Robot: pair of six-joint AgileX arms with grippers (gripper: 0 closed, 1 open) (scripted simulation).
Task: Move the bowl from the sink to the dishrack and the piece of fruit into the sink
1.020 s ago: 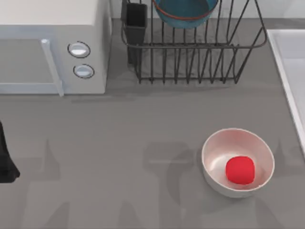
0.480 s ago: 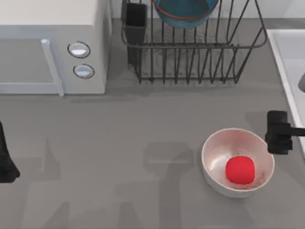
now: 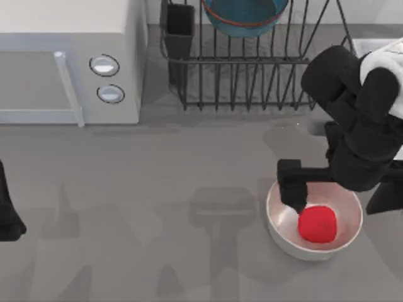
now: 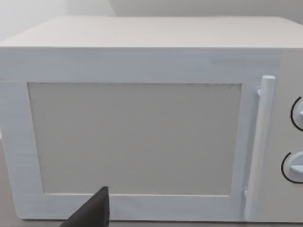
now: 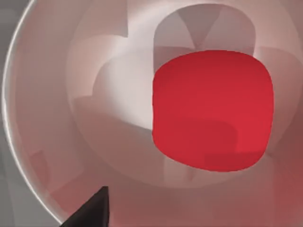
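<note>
The teal bowl (image 3: 244, 14) stands in the black wire dishrack (image 3: 252, 78) at the top. The red piece of fruit (image 3: 317, 224) lies inside a glossy white bowl (image 3: 279, 221) on the counter at the lower right. My right gripper (image 3: 337, 195) hangs open just above that white bowl, one finger (image 3: 292, 189) at its left rim and the other past its right rim. In the right wrist view the fruit (image 5: 213, 111) sits close below, with one fingertip (image 5: 90, 210) beside it. My right arm covers most of the sink (image 3: 356, 44).
A white microwave (image 3: 69, 60) fills the upper left, and the left wrist view faces its door (image 4: 135, 137). My left gripper (image 3: 7, 217) is parked at the left edge. A dark cutlery cup (image 3: 179, 28) stands at the rack's left corner.
My right arm has swung in from the right edge, leftward over the white bowl, and its fingers now straddle the fruit from above. The left arm, bowl and fruit have not moved.
</note>
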